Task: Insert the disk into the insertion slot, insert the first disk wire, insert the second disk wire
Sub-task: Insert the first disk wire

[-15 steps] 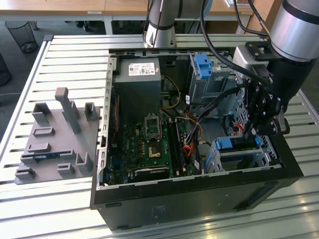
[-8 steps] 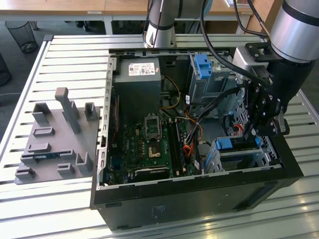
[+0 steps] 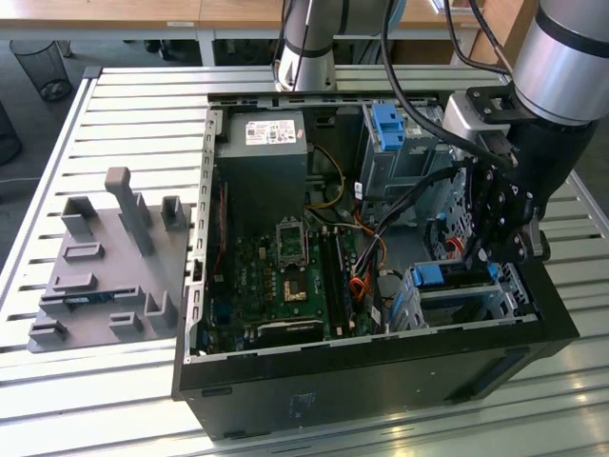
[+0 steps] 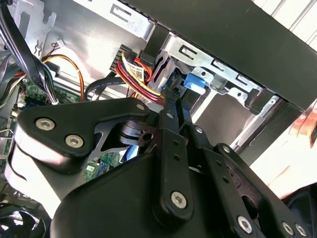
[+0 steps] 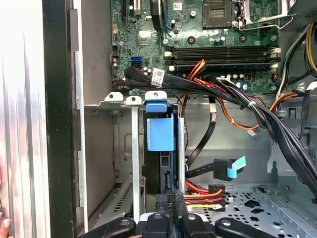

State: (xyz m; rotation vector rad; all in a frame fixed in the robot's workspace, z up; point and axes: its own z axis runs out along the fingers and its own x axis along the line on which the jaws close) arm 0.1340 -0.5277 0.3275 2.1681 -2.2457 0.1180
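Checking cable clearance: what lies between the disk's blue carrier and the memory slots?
A black cable bundle crosses there, seen in the first wrist view.

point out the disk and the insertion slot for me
the disk (image 5: 160, 133): first wrist view, on its blue carrier's tab
the insertion slot (image 5: 134, 148): first wrist view, on the cage's silver bar

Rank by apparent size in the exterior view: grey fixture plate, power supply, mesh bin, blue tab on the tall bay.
Largest to smallest:
1. grey fixture plate
2. power supply
3. mesh bin, which stands farther back, so it ranks by appearance only
4. blue tab
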